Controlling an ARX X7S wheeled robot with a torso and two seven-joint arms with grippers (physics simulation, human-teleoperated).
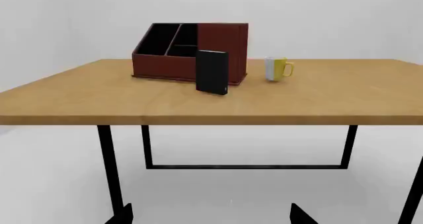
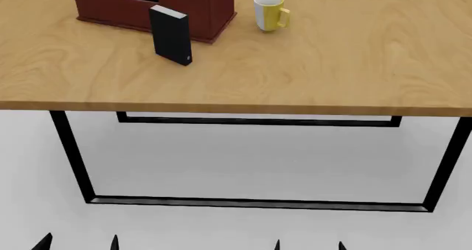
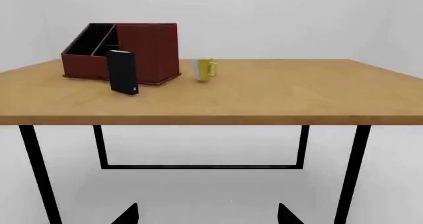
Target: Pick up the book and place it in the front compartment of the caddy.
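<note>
The black book [image 2: 170, 35] stands upright on the wooden table [image 2: 310, 73], just in front of the red-brown caddy [image 2: 199, 4]. It also shows in the left wrist view [image 1: 212, 72] and the right wrist view [image 3: 122, 71]. The caddy [image 1: 221, 48] [image 3: 145, 50] has black-lined compartments and a taller corner section. My left gripper [image 2: 79, 244] [image 1: 211, 215] is open, low down and well short of the table. My right gripper [image 2: 308, 245] [image 3: 207, 215] is open too, also below the table's near edge. Both are empty.
A white-and-yellow mug [image 2: 270, 12] stands right of the caddy; it also shows in the left wrist view [image 1: 278, 68] and the right wrist view [image 3: 204, 69]. The table has black metal legs [image 2: 70, 150] and a floor bar [image 2: 258, 203].
</note>
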